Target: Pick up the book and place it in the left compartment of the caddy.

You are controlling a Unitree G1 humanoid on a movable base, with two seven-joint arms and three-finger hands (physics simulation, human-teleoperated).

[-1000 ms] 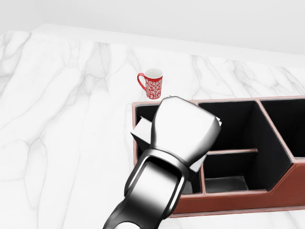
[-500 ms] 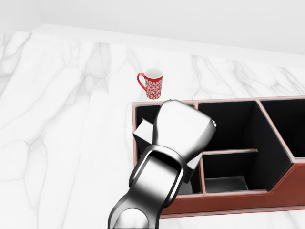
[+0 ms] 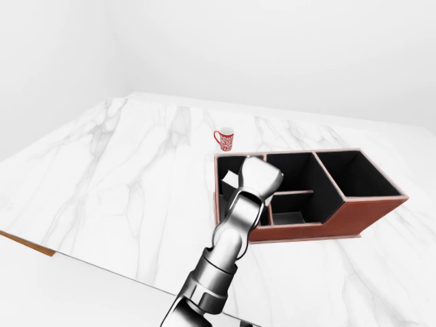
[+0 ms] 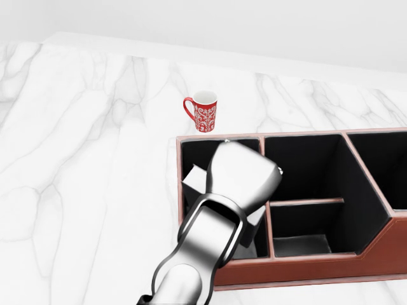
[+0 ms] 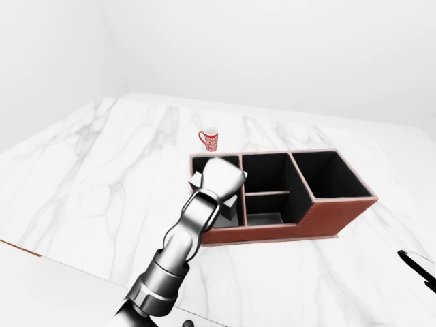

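The brown caddy point(image 4: 375, 254) with black compartments lies at the right of the head view. My left hand point(image 4: 241, 176) reaches into its left compartment point(image 4: 189, 152), and its silver back hides the fingers. A white book point(image 4: 193, 185) sticks out tilted from under the hand, with one corner to the left and another at the lower right, inside that compartment. The hand appears shut on the book. A dark sliver point(image 5: 417, 264) at the right edge of the right-eye view may be my right hand; its fingers do not show.
A red patterned mug point(image 4: 204, 112) stands on the white marble table point(image 4: 89, 165) just above the caddy's left end. The caddy's middle and right compartments hold nothing I can see. The table's near edge point(image 3: 27, 244) runs along the lower left of the left-eye view.
My left hand has sunk lower into the left compartment and drawn slightly toward the bottom of the view, taking the book down with it. The mug and caddy have not moved.
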